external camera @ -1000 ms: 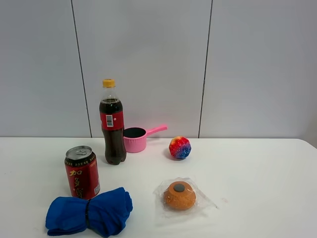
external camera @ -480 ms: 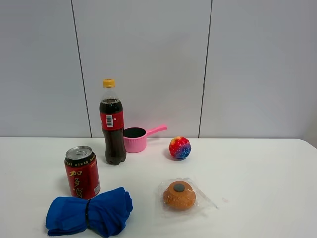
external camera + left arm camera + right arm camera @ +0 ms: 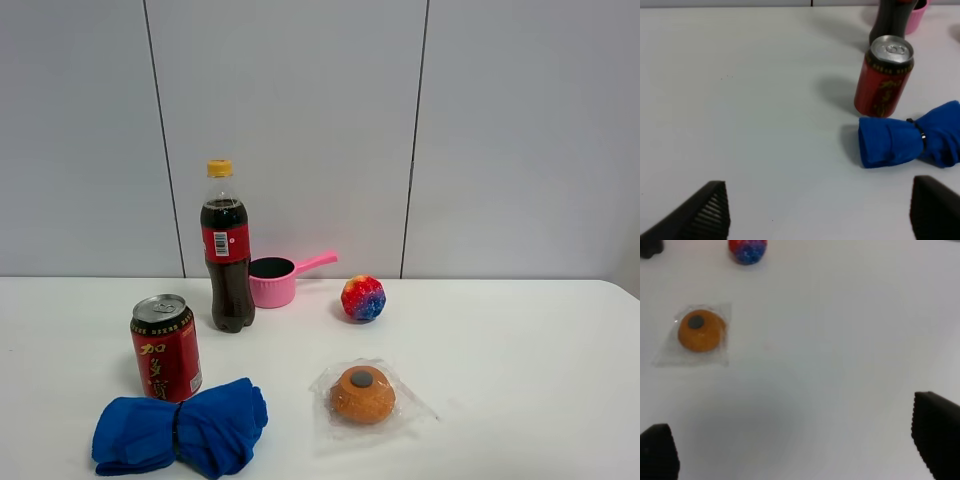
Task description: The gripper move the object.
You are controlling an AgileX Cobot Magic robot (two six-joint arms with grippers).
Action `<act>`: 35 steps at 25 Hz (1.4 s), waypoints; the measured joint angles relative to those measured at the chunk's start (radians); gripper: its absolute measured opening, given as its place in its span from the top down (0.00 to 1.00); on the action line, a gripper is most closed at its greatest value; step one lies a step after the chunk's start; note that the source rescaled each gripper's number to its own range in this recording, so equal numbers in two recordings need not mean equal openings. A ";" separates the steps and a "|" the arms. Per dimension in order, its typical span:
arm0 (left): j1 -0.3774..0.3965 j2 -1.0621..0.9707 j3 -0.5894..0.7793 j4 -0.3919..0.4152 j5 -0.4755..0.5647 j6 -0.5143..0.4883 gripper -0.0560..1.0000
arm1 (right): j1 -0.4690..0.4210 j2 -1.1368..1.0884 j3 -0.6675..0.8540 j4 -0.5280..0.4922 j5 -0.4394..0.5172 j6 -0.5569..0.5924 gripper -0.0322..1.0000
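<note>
On the white table (image 3: 520, 340) stand a cola bottle (image 3: 228, 250), a red can (image 3: 165, 347), a pink scoop cup (image 3: 275, 280), a rainbow ball (image 3: 363, 298), a wrapped orange bun (image 3: 362, 394) and a blue cloth bundle (image 3: 182, 428). No arm shows in the exterior high view. My left gripper (image 3: 822, 220) is open and empty, above bare table, apart from the can (image 3: 885, 75) and the cloth (image 3: 910, 141). My right gripper (image 3: 797, 450) is open and empty, above bare table, apart from the bun (image 3: 701, 331) and the ball (image 3: 747, 250).
A grey panelled wall (image 3: 420, 130) rises behind the table. The bottle's base (image 3: 892, 20) and the pink cup (image 3: 916, 12) show at the edge of the left wrist view. The table's right part is bare.
</note>
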 joint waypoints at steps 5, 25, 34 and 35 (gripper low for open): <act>0.000 0.000 0.000 0.000 0.000 0.000 0.00 | -0.195 -0.168 0.098 0.132 0.006 -0.026 0.06; 0.000 0.000 0.000 0.000 0.000 0.000 0.00 | -0.546 -0.344 0.187 0.303 0.022 -0.167 0.06; 0.000 0.000 0.000 0.000 0.000 0.000 0.00 | -0.546 -0.344 0.187 0.298 0.022 -0.159 0.07; 0.000 0.000 0.000 0.000 0.000 0.000 0.00 | -0.546 -0.344 0.187 0.298 0.022 -0.159 0.07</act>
